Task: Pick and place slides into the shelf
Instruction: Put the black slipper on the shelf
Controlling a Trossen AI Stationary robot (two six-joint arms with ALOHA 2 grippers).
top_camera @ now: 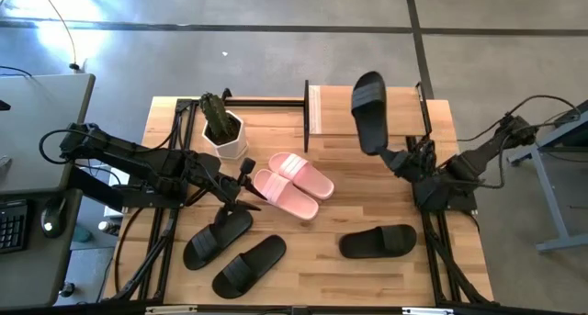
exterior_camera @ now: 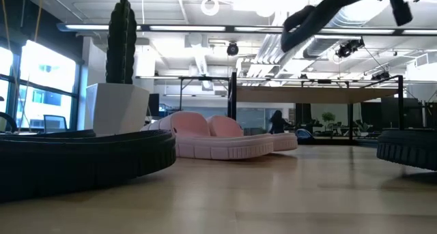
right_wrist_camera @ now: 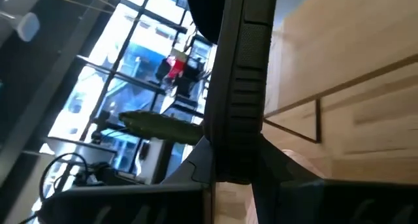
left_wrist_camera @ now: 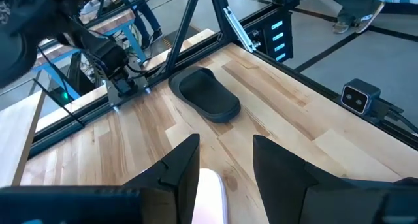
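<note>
Your right gripper has its fingers pinched nearly shut on the edge of a black slide, holding it well off the table and over the shelf. I judge you grip it by the heel end so the toe can lead toward the shelf; whether it goes on the top board or the tier below, these frames don't settle.

Your left gripper has its fingers parted and holds nothing. It hovers high, well out from the shelf's front and just beside the pink pair, likely waiting for its own pick.

Of the other slides, one black one lies well in front of the shelf on your right side, and two more lie farther out on the left. The pot with the cactus stands just beside the shelf's left end.

The high view alone shows the carried slide sitting over the shelf. The low view shows what that one can't: the slide hangs tilted, clearly above the shelf's board. The right wrist view confirms the pinch on the slide's edge. The left wrist view shows the gap between those fingers is empty, with the pink slide below.
</note>
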